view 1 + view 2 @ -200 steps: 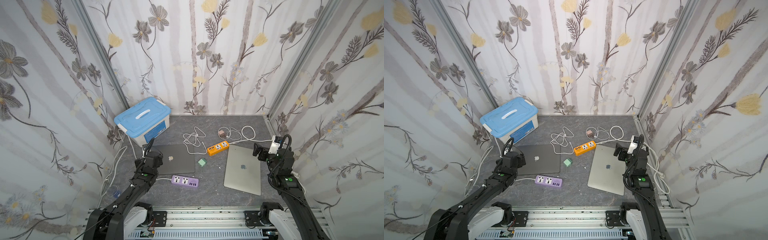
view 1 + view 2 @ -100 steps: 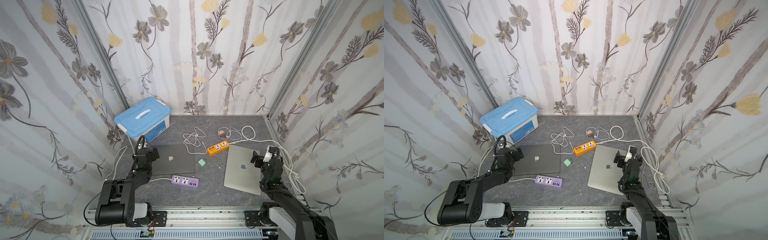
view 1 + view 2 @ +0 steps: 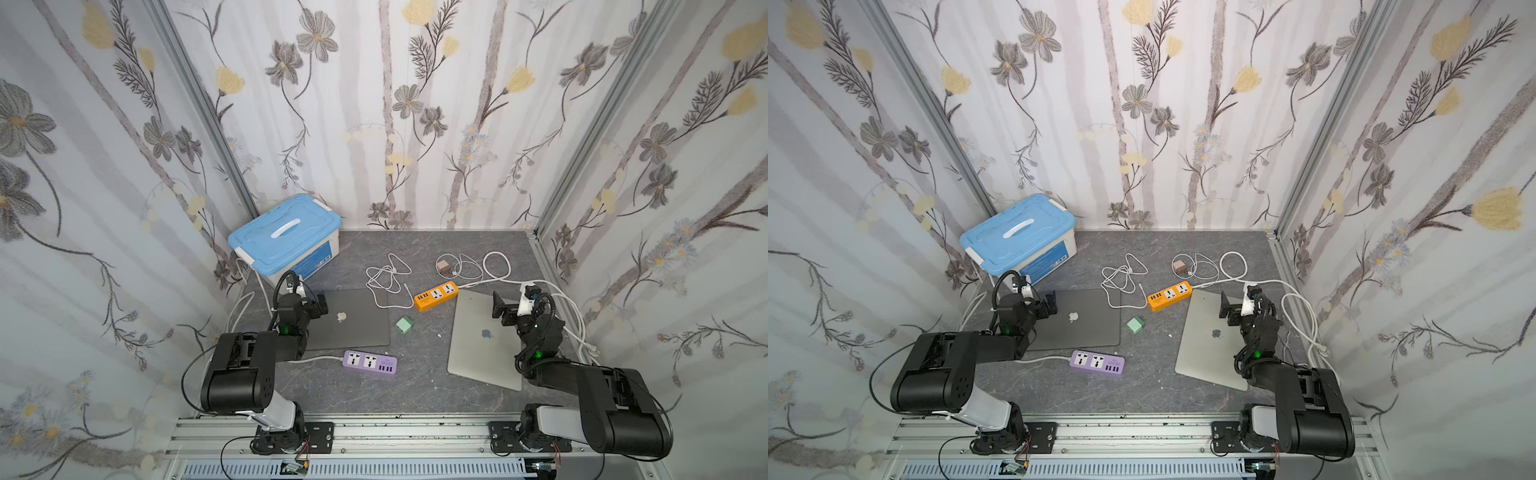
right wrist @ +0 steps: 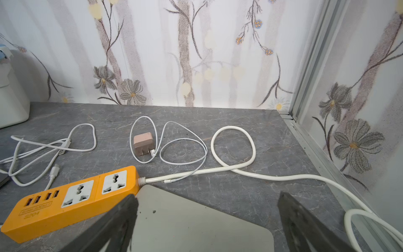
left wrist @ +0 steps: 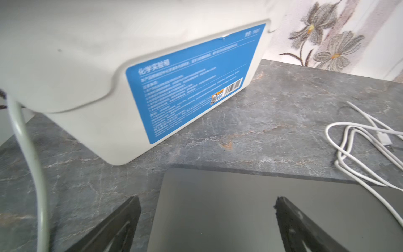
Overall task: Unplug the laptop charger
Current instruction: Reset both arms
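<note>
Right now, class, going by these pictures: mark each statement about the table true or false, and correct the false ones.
1. Both sockets of the orange strip are empty. True.
2. The beige adapter is plugged into the purple strip. False: it lies loose on the table.
3. The right gripper grips the orange strip. False: it is open and holds nothing.
4. The dark laptop and the silver laptop are both closed. True.
5. The green cube lies between the laptops. True.
</note>
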